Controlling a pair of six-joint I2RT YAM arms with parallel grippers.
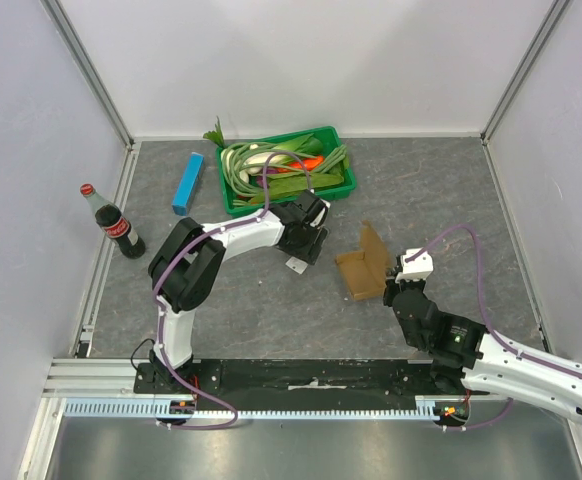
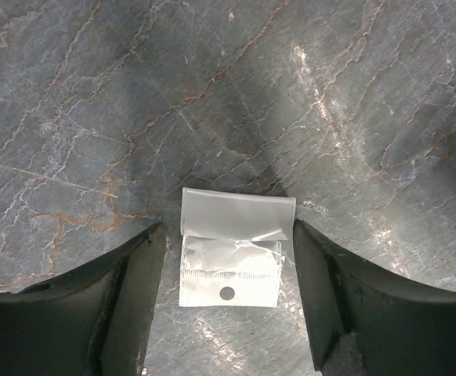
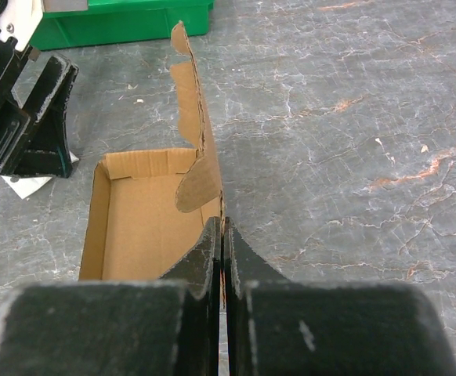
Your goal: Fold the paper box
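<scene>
— Now, where does the paper box lie, and why is it held by one wall?

— It sits centre right in the top view, on the worktop, and it is only partly formed. In my right wrist view its base and low walls make an open tray at lower left, while one tall flap stands upright toward the top of the frame. My right gripper has its fingers pressed together on that upright wall, with the cardboard pinched between them. I judge the pinch to be an anchor, so the box will not slide when a flap is pushed over.

— And the left gripper?

— It hangs just left of the box in the top view, not touching it. Its fingers are spread apart, and between them a small white packet lies flat on the worktop. A brown corner of the box shows at the right edge of that view. I read the spread fingers as readiness, not a grasp. Whether the packet is meant to be lifted I cannot tell.

— What remains?

— Most of the folding, by my judgement, since the tall flap is not yet turned down. The green tray, upper left in the right wrist view, stands apart from the box, which leaves room to swing the flap.
</scene>
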